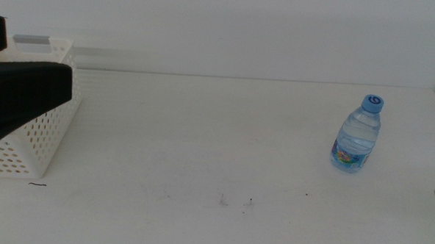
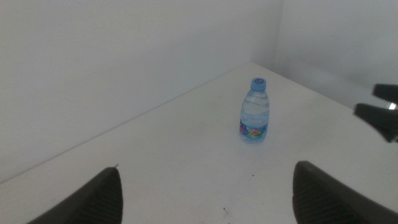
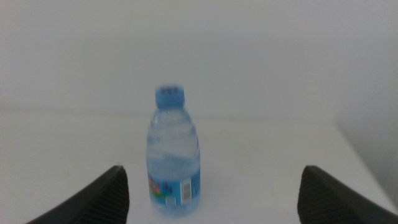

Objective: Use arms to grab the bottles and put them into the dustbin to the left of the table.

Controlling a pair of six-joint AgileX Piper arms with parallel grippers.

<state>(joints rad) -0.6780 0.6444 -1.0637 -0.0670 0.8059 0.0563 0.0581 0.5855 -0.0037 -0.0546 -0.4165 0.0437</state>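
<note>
The right hand (image 3: 211, 186) hung low with its jaws spread wide and nothing between them, the water bottle (image 3: 173, 152) upright on the counter (image 1: 202, 136) just ahead of it, left of the gap's centre. The left hand (image 2: 205, 193), also wide and empty, sat beside the dustbin (image 1: 36, 140), well apart from the bottle. Only 1 bottle showed. It looked light and narrow-based; an off-centre approach would likely have tipped it over.

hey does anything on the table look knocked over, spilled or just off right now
Nothing stands out. The water bottle stands upright on the table, cap on, with no liquid around it. The dustbin sits at the table's left side, partly hidden by the left arm. The right pincer is open, facing the bottle without touching it.
</note>
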